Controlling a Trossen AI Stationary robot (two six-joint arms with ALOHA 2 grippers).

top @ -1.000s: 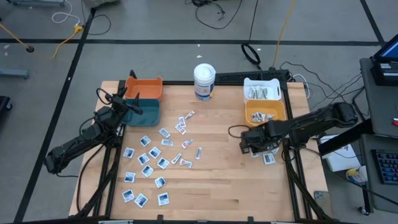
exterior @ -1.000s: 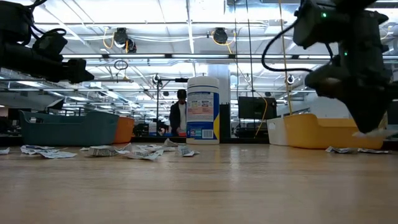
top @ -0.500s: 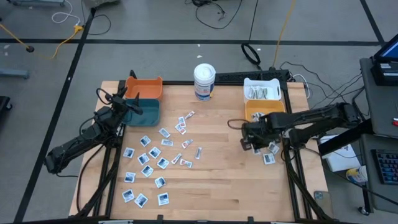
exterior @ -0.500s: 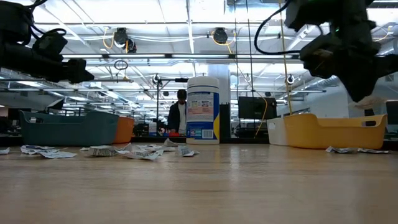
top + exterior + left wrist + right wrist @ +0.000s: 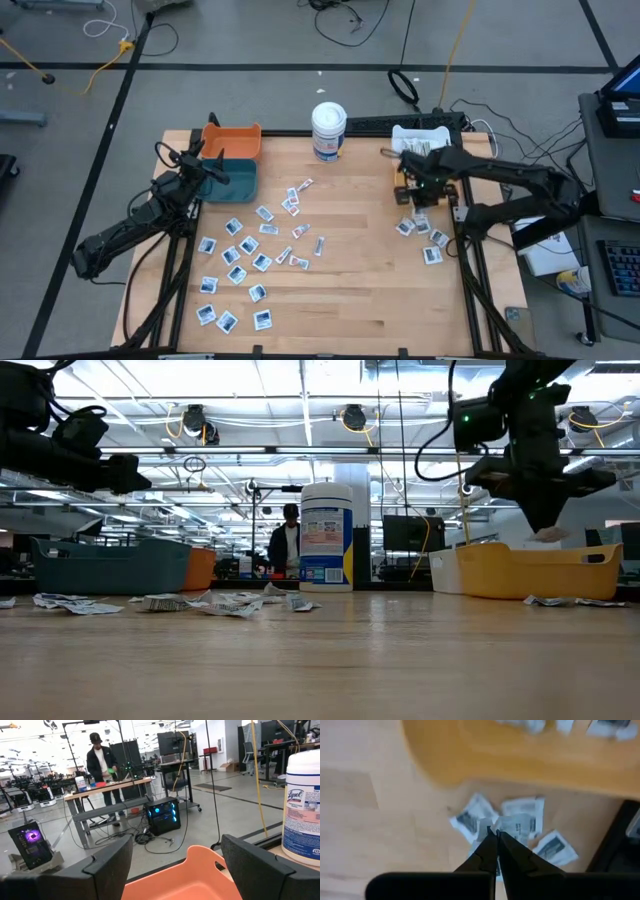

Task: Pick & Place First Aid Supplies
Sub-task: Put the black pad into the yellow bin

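Many small first aid packets (image 5: 250,250) lie flat on the wooden table's left half, and a few more (image 5: 432,245) lie near the right edge. My right gripper (image 5: 415,188) hangs over the yellow bin (image 5: 440,180) at its near edge, pointing down, shut on a small whitish packet (image 5: 547,533). My left gripper (image 5: 175,865) waits open and level at the far left, by the teal bin (image 5: 232,178) and the orange bin (image 5: 185,880), with nothing between its fingers. My right gripper pinches the small whitish packet (image 5: 489,826) between its two fingertips, coming from above and pointing down. The packet hangs just under the fingertips, clear of the table and the bin. Which edge of it the fingers have cannot be told.
A tall white tub with a blue label (image 5: 328,130) stands at the far middle. A white bin (image 5: 420,145) with packets in it sits behind the yellow one. Loose packets (image 5: 525,822) lie on the wood below my right gripper. A man stands in the room beyond.
My right gripper has risen from the packets near the right edge and swung toward the table's far edge, until it hangs over the yellow bin. It has rolled a little and stayed shut on the packet, which has been lifted clear of the table.
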